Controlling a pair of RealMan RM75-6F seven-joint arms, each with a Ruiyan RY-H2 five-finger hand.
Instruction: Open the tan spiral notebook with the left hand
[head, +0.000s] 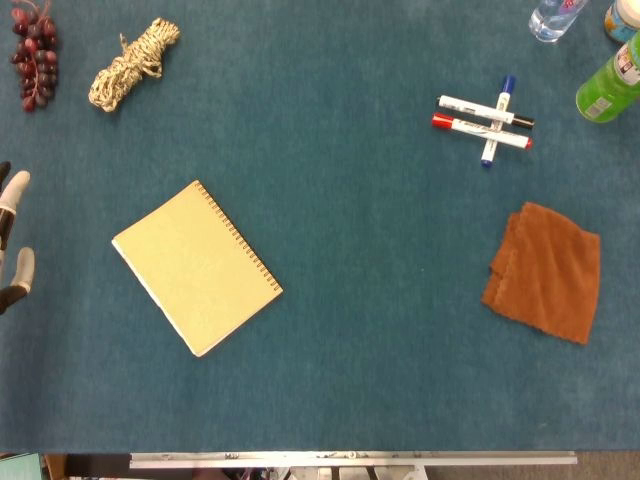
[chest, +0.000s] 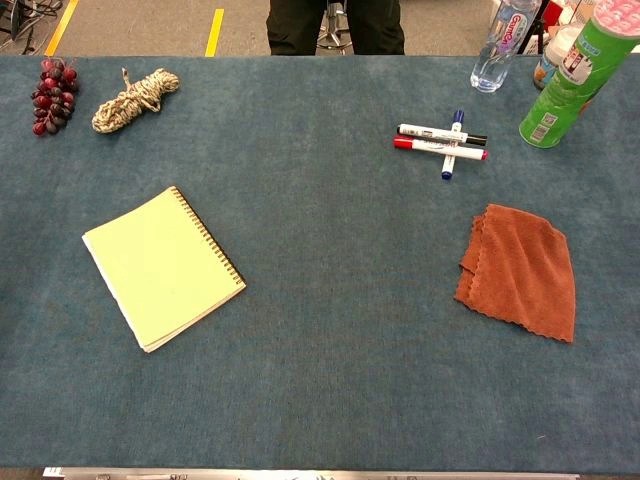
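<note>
The tan spiral notebook (head: 197, 267) lies closed and flat on the blue table, turned at an angle, with its spiral binding along the upper right edge. The chest view shows the notebook (chest: 162, 268) left of centre too. Only the fingertips of my left hand (head: 12, 240) show at the far left edge of the head view, well apart from the notebook's left corner. They are spread and hold nothing. The chest view does not show that hand. My right hand appears in neither view.
A bunch of dark grapes (head: 35, 52) and a coil of rope (head: 132, 64) lie at the back left. Three markers (head: 486, 119) lie crossed at the back right, near a green can (head: 610, 82) and a water bottle (head: 556, 18). A brown cloth (head: 546, 271) lies at the right.
</note>
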